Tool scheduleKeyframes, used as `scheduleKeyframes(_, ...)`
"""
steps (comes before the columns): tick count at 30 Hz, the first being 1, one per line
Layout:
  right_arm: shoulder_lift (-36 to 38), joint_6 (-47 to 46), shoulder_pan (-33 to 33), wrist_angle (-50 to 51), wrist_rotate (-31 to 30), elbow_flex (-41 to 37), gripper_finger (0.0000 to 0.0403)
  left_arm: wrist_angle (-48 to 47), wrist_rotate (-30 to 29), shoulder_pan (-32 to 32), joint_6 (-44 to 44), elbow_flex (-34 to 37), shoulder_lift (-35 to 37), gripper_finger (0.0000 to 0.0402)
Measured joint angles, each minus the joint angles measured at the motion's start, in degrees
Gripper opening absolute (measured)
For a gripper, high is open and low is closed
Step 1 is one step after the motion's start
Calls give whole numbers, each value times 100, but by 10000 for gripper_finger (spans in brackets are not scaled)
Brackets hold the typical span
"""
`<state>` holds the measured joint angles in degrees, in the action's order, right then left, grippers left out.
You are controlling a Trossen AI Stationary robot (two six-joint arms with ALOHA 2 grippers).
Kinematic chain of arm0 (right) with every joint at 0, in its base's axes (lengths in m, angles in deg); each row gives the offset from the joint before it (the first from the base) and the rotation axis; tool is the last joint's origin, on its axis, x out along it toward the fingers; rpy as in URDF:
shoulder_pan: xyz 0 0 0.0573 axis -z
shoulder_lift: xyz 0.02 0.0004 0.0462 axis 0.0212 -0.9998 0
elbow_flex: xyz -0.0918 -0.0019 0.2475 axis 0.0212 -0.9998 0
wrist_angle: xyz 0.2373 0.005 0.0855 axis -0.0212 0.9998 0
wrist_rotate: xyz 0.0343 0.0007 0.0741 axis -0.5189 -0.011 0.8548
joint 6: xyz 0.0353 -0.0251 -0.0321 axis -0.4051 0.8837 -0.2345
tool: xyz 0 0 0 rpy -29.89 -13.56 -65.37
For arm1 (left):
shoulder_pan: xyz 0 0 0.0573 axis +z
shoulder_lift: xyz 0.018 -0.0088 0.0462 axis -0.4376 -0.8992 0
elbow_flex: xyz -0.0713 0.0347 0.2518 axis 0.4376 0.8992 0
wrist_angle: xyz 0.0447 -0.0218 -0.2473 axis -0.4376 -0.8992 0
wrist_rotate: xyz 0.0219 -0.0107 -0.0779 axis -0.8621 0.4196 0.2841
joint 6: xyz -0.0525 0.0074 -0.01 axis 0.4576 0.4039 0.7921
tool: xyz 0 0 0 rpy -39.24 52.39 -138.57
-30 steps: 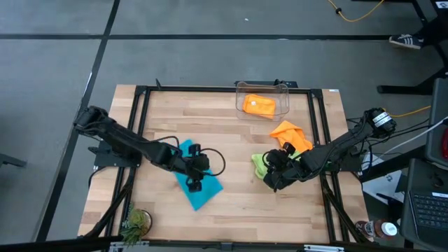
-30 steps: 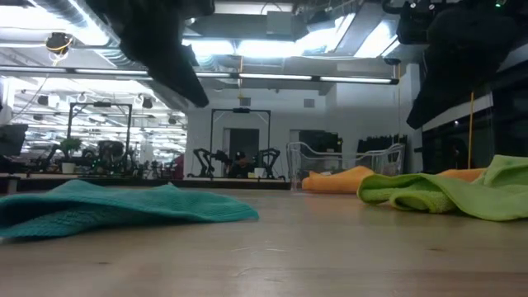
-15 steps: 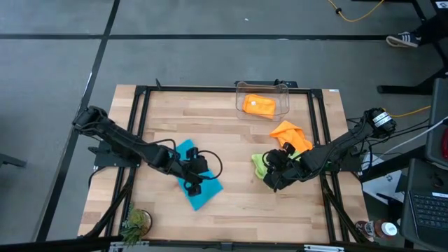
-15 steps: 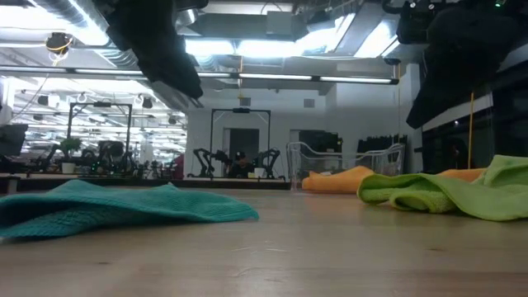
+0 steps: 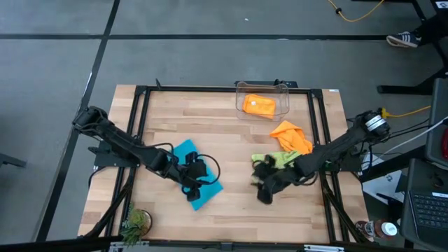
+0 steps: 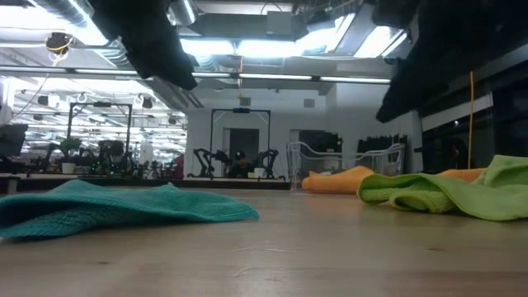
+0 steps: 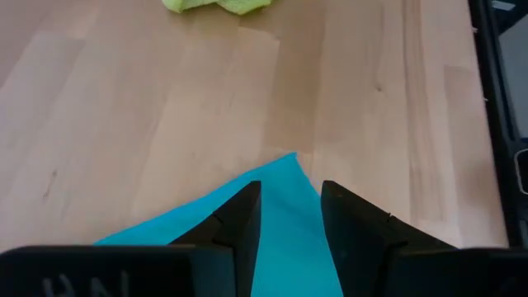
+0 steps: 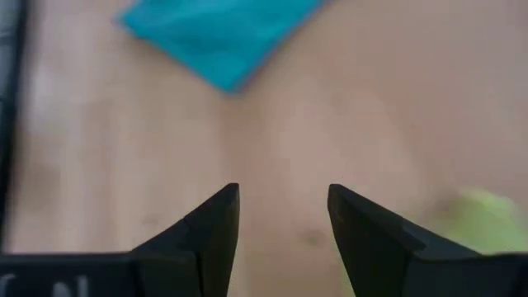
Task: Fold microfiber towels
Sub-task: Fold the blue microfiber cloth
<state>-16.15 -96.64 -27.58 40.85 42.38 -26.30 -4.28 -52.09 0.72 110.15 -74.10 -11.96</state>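
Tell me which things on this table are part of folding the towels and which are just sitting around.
Part of the job:
teal towel, under the left gripper
lime green towel, beside the right gripper
orange towel on the table
orange towel in the bin

Just lying about:
clear plastic bin
small plant at the table's corner

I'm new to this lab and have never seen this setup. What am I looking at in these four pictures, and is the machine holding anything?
Two dark robot arms work at a wooden table. One picture looks straight down, one looks level across the tabletop, and two come from cameras on the arms' wrists. The left gripper hangs over a teal towel; the right gripper hangs over bare wood beside a green towel. Both are open and hold nothing. An orange towel lies nearby; another orange one sits in a clear bin.
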Motion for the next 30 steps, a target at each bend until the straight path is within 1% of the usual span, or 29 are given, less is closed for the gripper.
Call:
scheduleKeyframes(2,-341,360,15,-728,383,0,189,0,0,-51,120,0,0,122)
scheduleKeyframes(5,-885,865,78,-1782,749,4,189,-2,2,-114,158,0,0,122)
scheduleKeyframes(7,-1279,1010,166,-2108,912,135,189,-17,5,-125,303,-1,0,122)
scheduleKeyframes(11,-2063,1205,393,-1953,1019,753,189,-56,4,-125,539,-2,0,122)
scheduleKeyframes(14,-2566,1589,543,-1456,1173,1272,189,-72,4,-143,538,-2,0,122)
scheduleKeyframes(16,-2804,1655,622,-1033,1289,1597,189,-97,4,-157,542,-2,-2,122)
scheduleKeyframes(18,-2999,1784,689,-712,1296,1874,189,-112,4,-186,535,-2,-2,122)
scheduleKeyframes(20,-3107,1954,745,-647,1386,2083,189,-142,-2,-214,534,-2,-2,122)
scheduleKeyframes(25,-3381,2491,878,-678,2072,2503,189,-223,-138,-264,508,-2,-4,122)
scheduleKeyframes(27,-3495,2556,946,-675,2279,2614,189,-224,-140,-265,407,-3,-4,122)
scheduleKeyframes(30,-3695,2638,1033,-733,2232,2820,189,-241,-173,-263,377,-4,-4,122)
